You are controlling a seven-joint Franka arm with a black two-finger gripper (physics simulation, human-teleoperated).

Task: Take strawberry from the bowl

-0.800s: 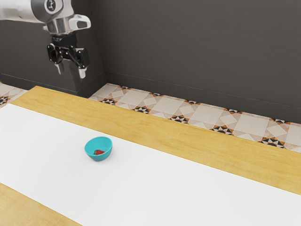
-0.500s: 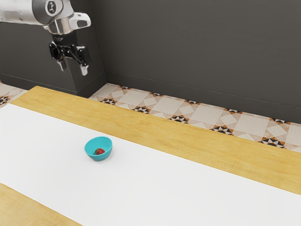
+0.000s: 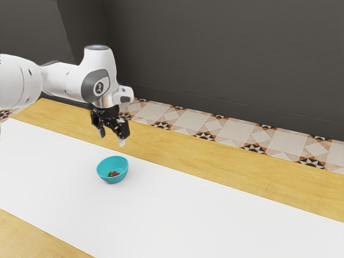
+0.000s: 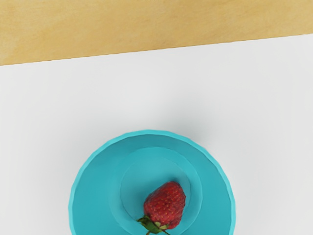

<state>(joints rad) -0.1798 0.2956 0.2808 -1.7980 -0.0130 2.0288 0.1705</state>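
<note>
Check the state of the black fingers (image 3: 122, 142) first: they stand well apart, point downward and have nothing between them. You find them above the desk (image 3: 242, 169) of light yellow wood, higher than the bowl and clear of its rim. The white jointed arm (image 3: 64, 80) that carries them enters from the exterior view's left.

Locate the round turquoise bowl (image 4: 93, 196) with smooth walls. It stands upright on the flat white strip (image 3: 215, 220) that runs lengthwise over the desk. Its position is near the strip's border on the side of the tiled floor (image 3: 204, 136), with a band of bare wood between that border and the desk's edge. Along the desk, it sits toward the end at the exterior view's left, inward from the corner there.

Locate the red strawberry (image 4: 166, 203) inside the bowl. It lies on its side on the bowl's bottom, off centre, on the side away from the bare wood band. Its green leaves (image 4: 152, 225) are at the end farther from that band; its rounded tip is at the nearer end. The fingers do not touch it.

Beyond the patterned tiles you see a dark grey wall (image 3: 226, 59).
</note>
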